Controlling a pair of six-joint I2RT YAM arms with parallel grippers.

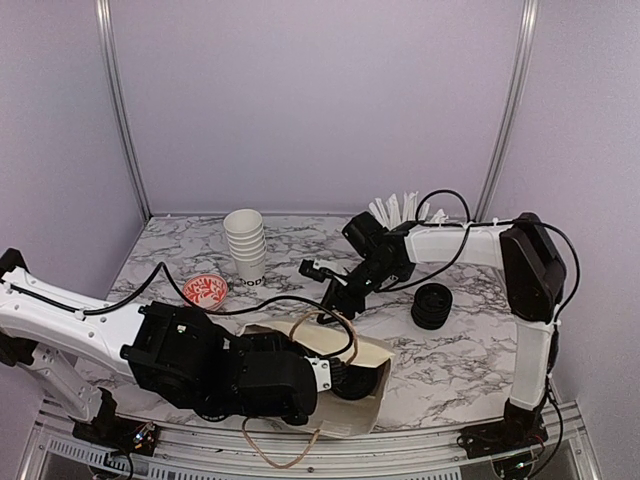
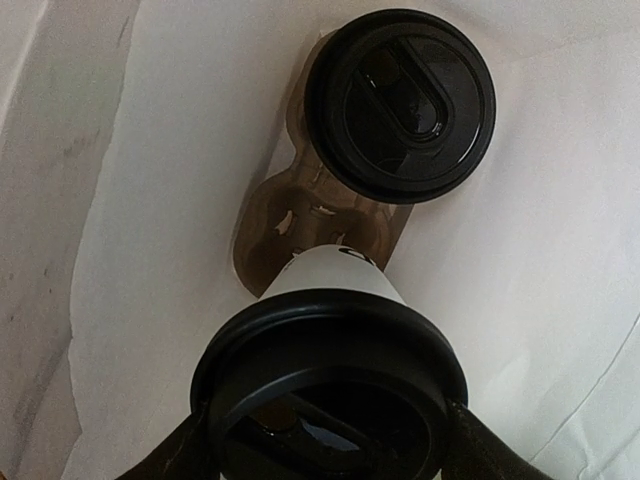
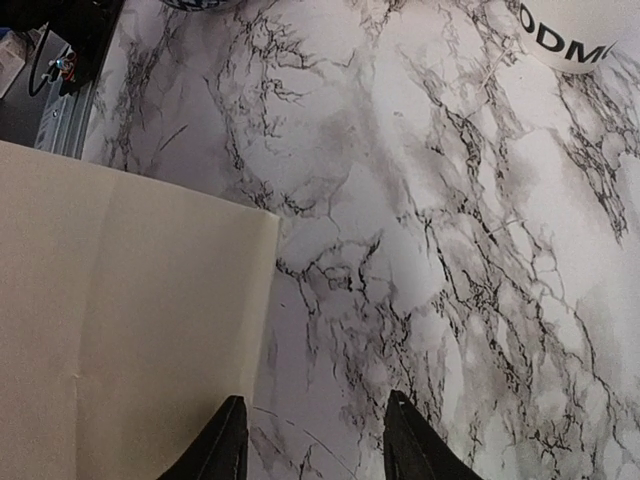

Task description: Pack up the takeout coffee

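Near the front edge of the marble table (image 1: 455, 350), a cream paper bag (image 1: 365, 352) stands upright, and the left arm reaches into its mouth. Deep in the bag sits a brown cardboard carrier (image 2: 268, 215) holding one lidded coffee cup (image 2: 400, 105), its black lid facing the wrist camera. A second lidded cup (image 2: 335, 285) is pinched by the left gripper (image 2: 330, 455), one finger on each side just under the lid. Its base points at the carrier's nearer pocket (whether it is seated there I cannot tell).

The right gripper (image 3: 318, 440) hovers over bare marble just beside the bag's wall, fingers spread and holding nothing. Further back stand a stack of lidless white cups (image 1: 245, 245) and, to its left, a small red-patterned dish (image 1: 205, 290). On the right are a stack of black lids (image 1: 432, 306) and a black cup of white stirrers (image 1: 398, 210).
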